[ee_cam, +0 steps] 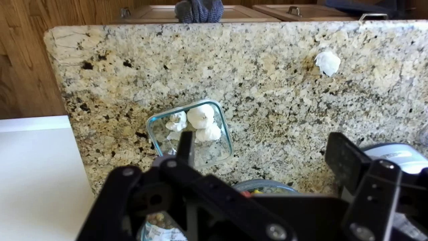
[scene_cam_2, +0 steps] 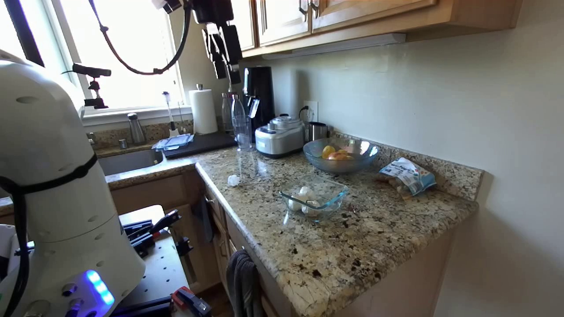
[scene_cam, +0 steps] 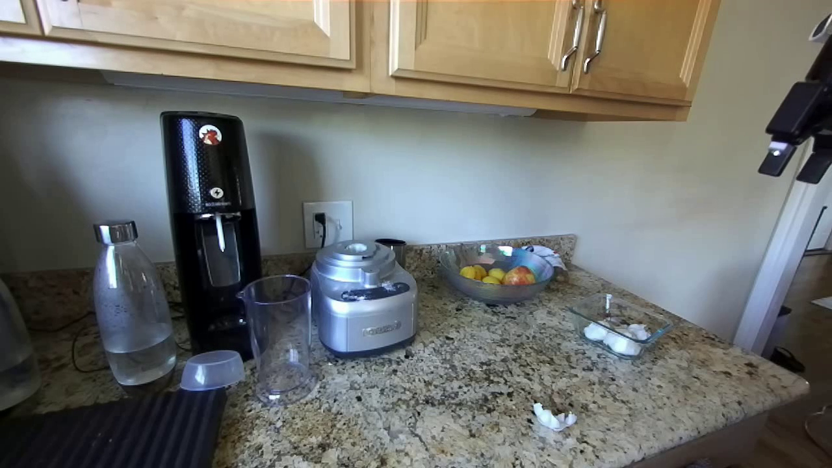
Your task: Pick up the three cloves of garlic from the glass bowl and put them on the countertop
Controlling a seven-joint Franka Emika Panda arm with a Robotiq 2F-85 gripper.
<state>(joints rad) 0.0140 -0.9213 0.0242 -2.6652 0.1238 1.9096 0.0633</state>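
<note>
Three whitish garlic lumps sit together in the small clear glass bowl [ee_cam: 217,152]. In the wrist view they are a left lump [ee_cam: 176,121], an upper lump [ee_cam: 201,116] and a lower lump [ee_cam: 208,133]. The glass bowl also shows in both exterior views [scene_cam: 588,307] [scene_cam_2: 335,200], standing on the speckled granite countertop [ee_cam: 277,100]. My gripper [ee_cam: 262,149] is open and empty, its fingers wide apart. One finger overlaps the bowl's lower part in the wrist view. In both exterior views the gripper [scene_cam: 796,162] [scene_cam_2: 227,75] hangs high above the countertop, apart from the bowl.
A white papery scrap [ee_cam: 328,63] lies on the countertop. A larger glass fruit bowl [scene_cam_2: 339,165] stands behind the small one, beside a snack bag [scene_cam_2: 410,176]. A silver food processor [scene_cam: 367,318], clear pitcher [scene_cam: 279,344] and black soda machine [scene_cam: 211,169] stand farther along. Cabinets [scene_cam: 474,45] hang above.
</note>
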